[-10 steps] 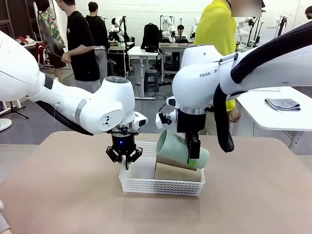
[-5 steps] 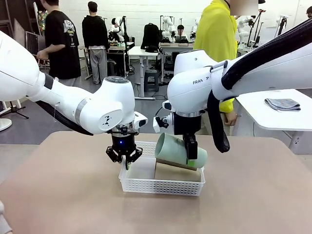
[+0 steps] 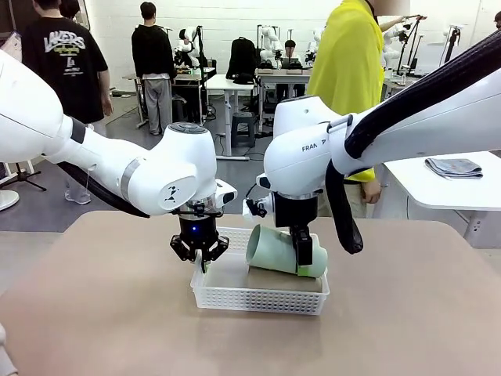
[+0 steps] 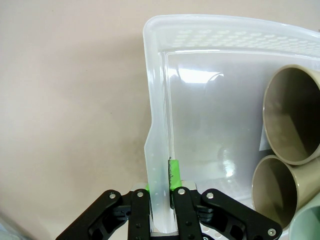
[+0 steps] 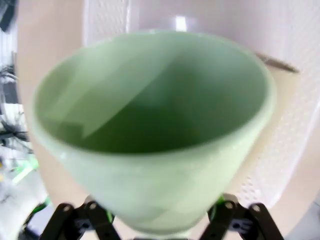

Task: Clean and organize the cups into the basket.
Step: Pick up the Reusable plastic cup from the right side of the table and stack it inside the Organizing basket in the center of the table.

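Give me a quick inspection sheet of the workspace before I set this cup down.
Surface: tan table, no spills seen.
Job's things: white basket mid-table; two taupe cups lying side by side inside it; mint cup on its side over them, contact cannot be told.
Clutter: nothing seen.
Hands: left hand shut on the basket's left end wall; right hand shut on the mint cup.
Cables: black hose loops down from the right arm near the basket's right end, not in it.
Surroundings: person in yellow top at the far side; folded grey cloth on a side table; other people farther off.
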Robot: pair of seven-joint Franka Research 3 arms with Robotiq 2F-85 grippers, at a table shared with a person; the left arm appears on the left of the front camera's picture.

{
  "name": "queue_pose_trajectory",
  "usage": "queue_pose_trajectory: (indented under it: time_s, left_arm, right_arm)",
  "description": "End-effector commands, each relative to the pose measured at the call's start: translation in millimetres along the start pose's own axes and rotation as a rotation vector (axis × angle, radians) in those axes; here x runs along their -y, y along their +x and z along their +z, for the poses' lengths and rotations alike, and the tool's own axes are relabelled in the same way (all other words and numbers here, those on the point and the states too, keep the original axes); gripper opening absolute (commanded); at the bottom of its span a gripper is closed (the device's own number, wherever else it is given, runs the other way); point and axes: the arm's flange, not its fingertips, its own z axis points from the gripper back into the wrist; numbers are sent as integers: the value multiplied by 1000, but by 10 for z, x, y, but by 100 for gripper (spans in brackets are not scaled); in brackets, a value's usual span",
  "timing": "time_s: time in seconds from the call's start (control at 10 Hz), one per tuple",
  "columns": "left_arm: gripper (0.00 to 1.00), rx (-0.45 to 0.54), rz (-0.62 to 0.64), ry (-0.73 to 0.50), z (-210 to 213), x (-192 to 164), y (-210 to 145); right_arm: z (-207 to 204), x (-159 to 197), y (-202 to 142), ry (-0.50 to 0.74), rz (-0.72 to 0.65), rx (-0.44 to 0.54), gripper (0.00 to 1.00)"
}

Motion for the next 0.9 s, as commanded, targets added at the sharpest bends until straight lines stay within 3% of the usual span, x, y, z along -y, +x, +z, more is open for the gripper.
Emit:
queue_pose_trajectory:
  time_s: [0.0, 0.2, 0.3, 0.8]
  left_arm:
    - [0, 2, -1, 3, 17, 4, 3]
    - [0, 2, -1, 3, 17, 4, 3]
    - [0, 2, -1, 3, 17, 4, 3]
    - [0, 2, -1, 3, 17, 4, 3]
  right_arm:
    - [-23, 83, 16, -39, 5, -19, 81]
    - [-33, 88, 9, -60, 9, -4, 81]
    - [-29, 84, 10, -57, 13, 4, 100]
    - [-15, 65, -17, -51, 18, 27, 100]
